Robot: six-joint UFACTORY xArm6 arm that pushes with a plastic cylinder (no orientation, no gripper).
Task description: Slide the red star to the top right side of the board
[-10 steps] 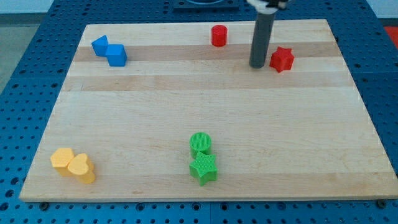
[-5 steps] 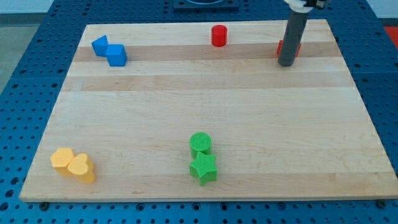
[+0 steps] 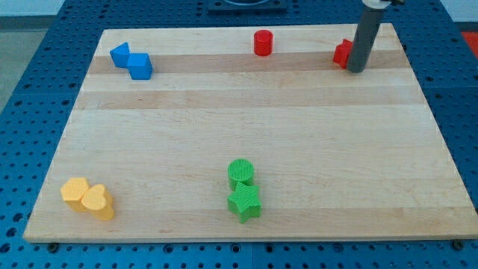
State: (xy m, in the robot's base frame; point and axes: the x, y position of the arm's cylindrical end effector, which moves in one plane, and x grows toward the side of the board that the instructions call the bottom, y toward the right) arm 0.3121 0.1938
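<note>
Now my tip [image 3: 357, 71] rests on the pale wooden table [image 3: 246, 119] near its top right corner, touching the red star block [image 3: 342, 54], which pokes out on the rod's left, partly hidden. No hand exists on this rod, so no open or closed state applies. A red cylinder block [image 3: 262, 42] stands well apart to the left.

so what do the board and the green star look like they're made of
The board looks like pale wood with a smooth matte finish: lengthwise grain and plank-like bands show. The green star looks like plastic, possibly 3D printed, judging by the fine ridged lines on its top and its flat, uniform colour.
</note>
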